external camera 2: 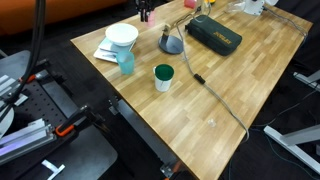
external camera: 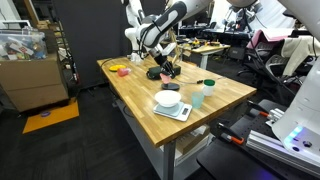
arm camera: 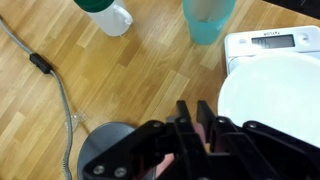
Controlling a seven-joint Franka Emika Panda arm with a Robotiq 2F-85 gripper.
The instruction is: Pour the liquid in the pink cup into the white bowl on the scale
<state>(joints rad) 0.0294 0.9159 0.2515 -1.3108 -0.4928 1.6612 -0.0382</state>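
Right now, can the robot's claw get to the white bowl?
Probably yes. In the wrist view the gripper hangs close beside the bowl on the scale, nothing between them; the pale cup and the green-topped cup stand farther off.

One wooden tabletop [external camera 2: 230, 80] carries one round glossy white bowl [external camera 2: 122, 35] and one flat silver-grey kitchen scale [arm camera: 268, 42]. Cups come to three: one pale mint cup [external camera 2: 126, 63], one white cup with a green top [external camera 2: 163, 77] and one small pinkish-red plain tumbler [arm camera: 199, 117], only partly visible in the wrist view. There is also one long grey cable [external camera 2: 215, 100], one dark green oblong case [external camera 2: 213, 33] and one black round-based object [external camera 2: 172, 44].
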